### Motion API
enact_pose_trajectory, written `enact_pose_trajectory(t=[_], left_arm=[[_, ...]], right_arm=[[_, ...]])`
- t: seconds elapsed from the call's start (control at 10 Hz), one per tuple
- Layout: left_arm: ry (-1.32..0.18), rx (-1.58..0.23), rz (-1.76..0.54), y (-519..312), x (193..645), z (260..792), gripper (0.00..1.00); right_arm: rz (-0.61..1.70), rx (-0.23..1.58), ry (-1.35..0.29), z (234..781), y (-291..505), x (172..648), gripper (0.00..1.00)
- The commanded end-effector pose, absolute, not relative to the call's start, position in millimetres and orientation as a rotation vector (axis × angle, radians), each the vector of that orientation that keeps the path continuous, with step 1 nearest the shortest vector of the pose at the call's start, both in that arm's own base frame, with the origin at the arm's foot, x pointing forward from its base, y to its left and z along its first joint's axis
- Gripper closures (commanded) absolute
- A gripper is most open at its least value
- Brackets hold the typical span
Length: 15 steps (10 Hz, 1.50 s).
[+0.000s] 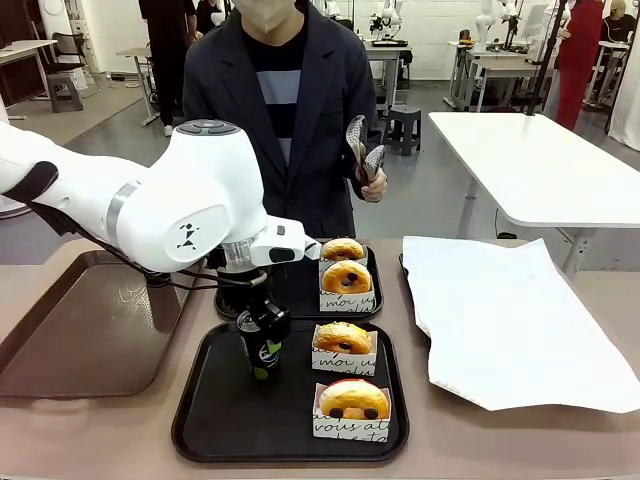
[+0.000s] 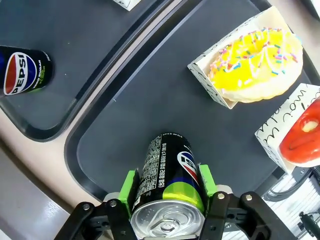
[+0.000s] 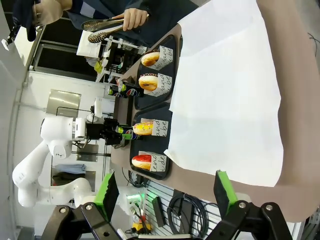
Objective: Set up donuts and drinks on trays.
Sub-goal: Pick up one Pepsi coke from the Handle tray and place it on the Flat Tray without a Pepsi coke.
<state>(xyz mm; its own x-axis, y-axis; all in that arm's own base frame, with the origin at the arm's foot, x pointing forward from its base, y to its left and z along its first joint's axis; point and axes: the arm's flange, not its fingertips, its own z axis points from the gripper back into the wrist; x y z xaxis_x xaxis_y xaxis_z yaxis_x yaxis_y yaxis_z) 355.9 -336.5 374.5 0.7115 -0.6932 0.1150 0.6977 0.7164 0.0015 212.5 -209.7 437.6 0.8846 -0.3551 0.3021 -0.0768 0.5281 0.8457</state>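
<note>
My left gripper (image 1: 262,335) is shut on an upright black Pepsi can (image 1: 264,352) over the left part of the near black tray (image 1: 220,420). In the left wrist view the green pads (image 2: 129,184) clamp the can (image 2: 167,167) near its silver top. A yellow sprinkled donut (image 1: 343,338) and a red-iced donut (image 1: 353,399) sit in white boxes on that tray's right side. The far black tray (image 1: 300,292) holds two boxed glazed donuts (image 1: 347,277) and a second can (image 2: 22,70). My right gripper (image 3: 166,192) hangs open and empty, off past the white paper's edge.
A long brown tray (image 1: 90,320) lies at the left. A white paper sheet (image 1: 510,320) covers the table's right side. The person stands at the far edge holding metal tongs (image 1: 362,148) up at chest height.
</note>
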Motion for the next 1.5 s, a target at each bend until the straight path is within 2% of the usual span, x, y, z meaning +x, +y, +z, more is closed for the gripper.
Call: enact_pose_trajectory(t=[0.0,0.2,0.3,0.4,0.5,0.6,1.0,1.4], left_arm=[[-0.148,0.012,-0.757,-347.1,354.0,370.7,0.41],[-0.139,0.032,-0.774,-348.8,358.1,371.8,0.41],[-0.137,0.028,-0.771,-348.0,355.5,372.0,0.29],[-0.149,0.013,-0.764,-345.9,350.7,376.3,0.22],[-0.163,0.000,-0.763,-343.7,347.6,382.4,0.09],[-0.180,-0.006,-0.767,-342.0,347.0,391.9,0.02],[-0.275,-0.022,-0.754,-322.4,323.5,421.5,0.00],[-0.268,-0.063,-0.698,-264.1,303.3,443.7,0.00]], right_arm=[[-0.164,1.019,-0.486,437.0,-209.4,212.7,0.00],[-0.164,1.019,-0.486,437.0,-209.4,212.7,0.00],[-0.164,1.019,-0.486,437.0,-209.4,212.7,0.00],[-0.164,1.019,-0.486,437.0,-209.4,212.7,0.00],[-0.164,1.019,-0.486,437.0,-209.4,212.7,0.00],[-0.164,1.019,-0.486,437.0,-209.4,212.7,0.00],[-0.164,1.019,-0.486,437.0,-209.4,212.7,0.00],[-0.164,1.019,-0.486,437.0,-209.4,212.7,0.00]])
